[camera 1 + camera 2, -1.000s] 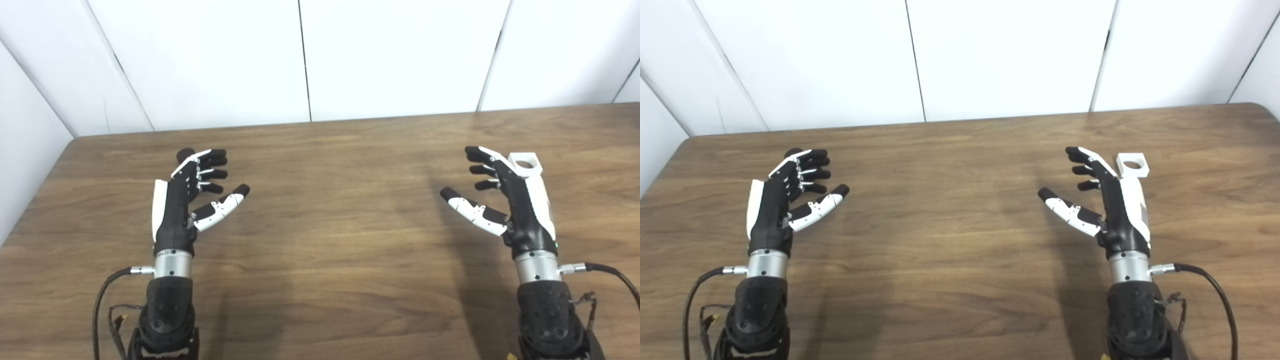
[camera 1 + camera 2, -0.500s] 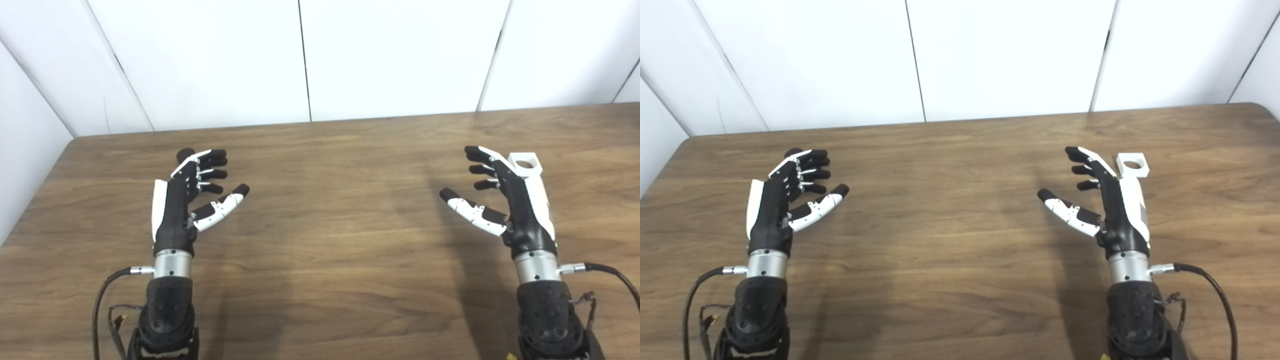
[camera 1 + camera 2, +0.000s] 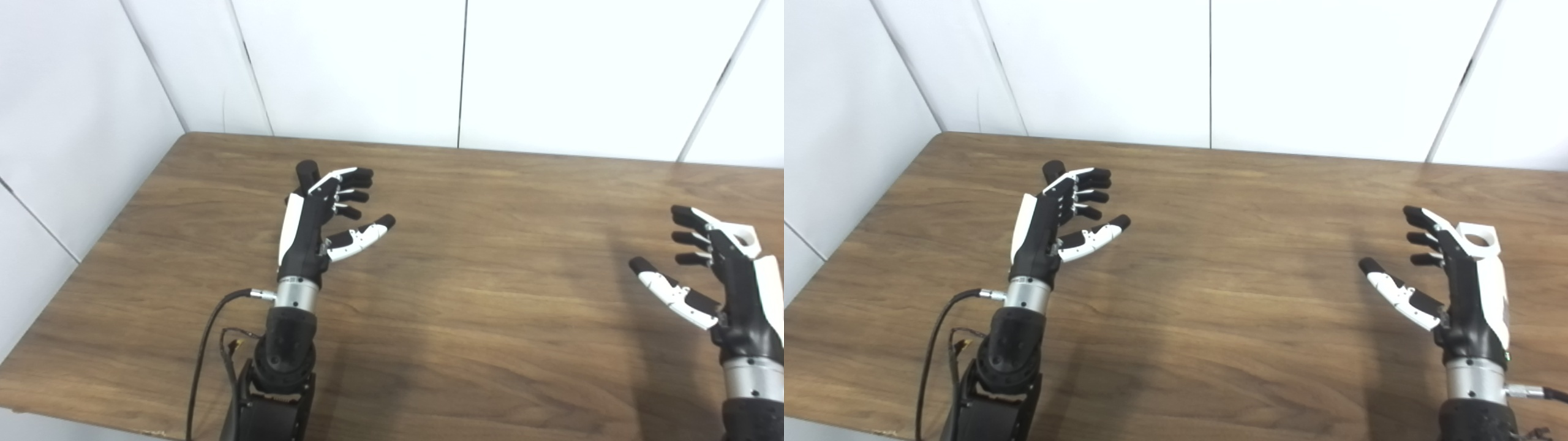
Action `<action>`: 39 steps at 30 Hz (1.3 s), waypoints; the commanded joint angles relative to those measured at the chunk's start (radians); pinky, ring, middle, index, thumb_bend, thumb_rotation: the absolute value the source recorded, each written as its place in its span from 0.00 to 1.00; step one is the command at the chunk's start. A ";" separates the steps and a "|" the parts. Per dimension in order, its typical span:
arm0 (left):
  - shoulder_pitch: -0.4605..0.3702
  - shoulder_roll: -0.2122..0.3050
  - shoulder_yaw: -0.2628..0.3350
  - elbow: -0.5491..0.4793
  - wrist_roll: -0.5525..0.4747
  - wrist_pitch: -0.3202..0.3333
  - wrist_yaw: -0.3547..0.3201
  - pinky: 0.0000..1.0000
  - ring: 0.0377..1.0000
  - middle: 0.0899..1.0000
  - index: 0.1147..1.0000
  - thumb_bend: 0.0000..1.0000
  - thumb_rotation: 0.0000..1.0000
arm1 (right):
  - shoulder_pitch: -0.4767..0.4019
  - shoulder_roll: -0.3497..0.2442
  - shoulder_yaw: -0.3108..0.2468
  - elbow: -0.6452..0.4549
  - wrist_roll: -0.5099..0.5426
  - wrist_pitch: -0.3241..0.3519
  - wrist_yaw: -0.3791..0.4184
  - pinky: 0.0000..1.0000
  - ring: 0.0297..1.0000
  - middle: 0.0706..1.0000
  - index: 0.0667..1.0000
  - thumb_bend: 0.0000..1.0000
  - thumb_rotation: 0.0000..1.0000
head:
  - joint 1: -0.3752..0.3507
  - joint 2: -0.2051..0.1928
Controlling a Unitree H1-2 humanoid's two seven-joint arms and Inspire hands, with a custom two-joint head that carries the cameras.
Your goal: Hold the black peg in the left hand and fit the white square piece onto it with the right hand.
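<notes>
The black peg (image 3: 306, 171) stands upright on the wooden table (image 3: 490, 275), just behind my left hand's fingertips and partly hidden by them. My left hand (image 3: 318, 226) is open and empty, palm facing right, hovering beside the peg. The white square piece (image 3: 1479, 239), with a round hole in it, lies on the table just behind and right of my right hand's fingers, partly hidden. My right hand (image 3: 1458, 288) is open and empty, palm facing left. In the left eye view much of the piece (image 3: 746, 234) shows.
White wall panels (image 3: 367, 61) close off the table's back and left sides. The table's left edge and back left corner (image 3: 37, 392) are in view. A black cable (image 3: 202, 355) hangs from my left wrist.
The whole picture has shifted right, so the camera has turned left. Both hands, the peg and the white piece keep their places on the table.
</notes>
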 commanded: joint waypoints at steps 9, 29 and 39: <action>-0.040 0.016 0.029 -0.053 0.016 0.009 0.016 0.56 0.67 0.70 0.64 0.64 0.12 | -0.022 0.007 -0.006 -0.054 -0.003 -0.003 -0.002 0.62 0.74 0.78 0.77 0.55 0.26 | -0.003 -0.002; -0.132 0.186 -0.005 -0.039 0.429 0.248 0.031 0.60 0.75 0.78 0.65 0.74 0.28 | -0.008 0.012 -0.013 -0.056 0.007 -0.008 -0.006 0.61 0.74 0.78 0.77 0.52 0.23 | -0.008 -0.006; -0.235 0.299 -0.048 0.009 0.626 0.355 -0.064 0.64 0.81 0.85 0.67 0.77 0.35 | -0.008 0.010 -0.008 -0.041 0.007 -0.024 -0.011 0.61 0.74 0.78 0.77 0.52 0.25 | -0.010 -0.011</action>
